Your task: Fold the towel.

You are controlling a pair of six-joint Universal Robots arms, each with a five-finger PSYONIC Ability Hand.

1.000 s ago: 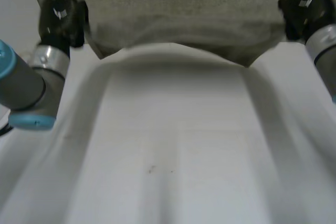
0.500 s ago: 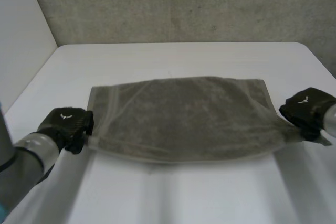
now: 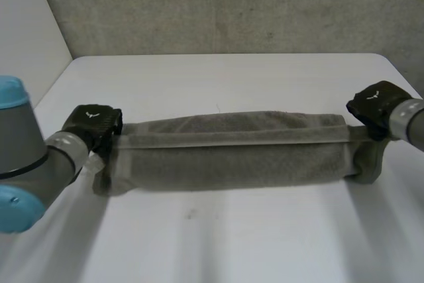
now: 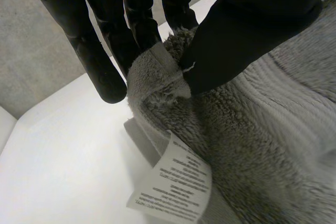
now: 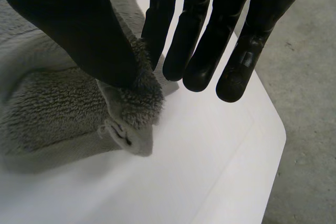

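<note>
So the towel (image 3: 232, 154) is lying across the middle of the white table (image 3: 232, 243), bunched into one long band running left to right, with a flat hem strip along its far side. My left hand (image 3: 93, 122) has the left end: thumb and fingers (image 4: 139, 19) are pinching a corner of the pile, and a white care label (image 4: 173, 187) sticks out right beside my grip. My right hand (image 3: 374, 104) is on the right end, thumb (image 5: 79, 30) squeezing the corner against one finger, the other fingers straight and off the cloth.
</note>
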